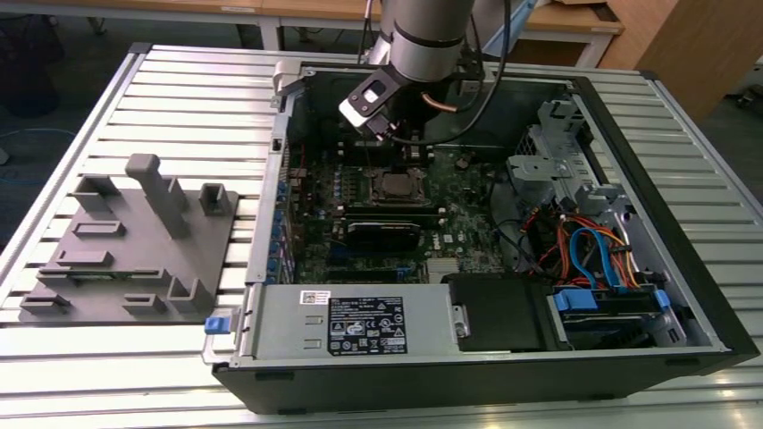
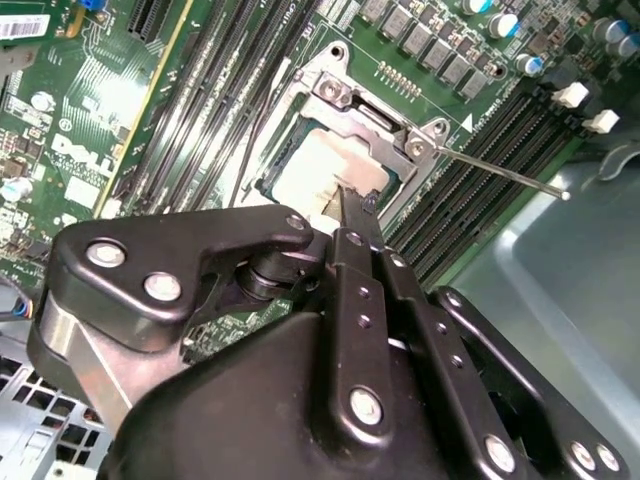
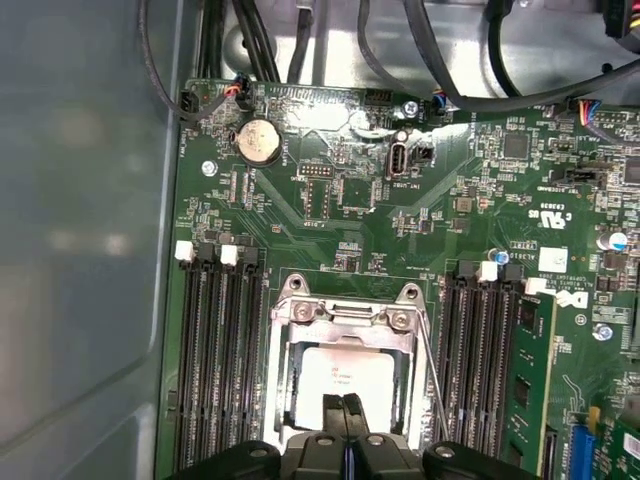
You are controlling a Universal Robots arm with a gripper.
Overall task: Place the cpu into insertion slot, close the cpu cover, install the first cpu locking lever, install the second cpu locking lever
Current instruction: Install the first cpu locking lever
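Note:
The cpu [image 3: 345, 372] lies flat in the insertion slot [image 3: 290, 400], its pale metal top showing through the window of the cpu cover [image 3: 345, 320], which lies down over it. My gripper [image 3: 347, 403] is shut, empty, with its tips just above the cpu's edge; in the second wrist view the gripper [image 2: 352, 203] hovers over the cpu [image 2: 315, 165] and cover [image 2: 400, 140]. One thin locking lever [image 2: 500, 172] sticks out free over the memory slots; the other lever [image 2: 250, 130] runs along the opposite side. In the exterior view the slot [image 1: 391, 186] sits below the arm [image 1: 412, 54].
Long black memory slots [image 3: 215, 350] flank the socket on both sides. The open case [image 1: 667, 206] holds cables, a drive cage and a power supply [image 1: 357, 322]. A grey fixture block [image 1: 131, 241] stands on the slatted table at the exterior view's left.

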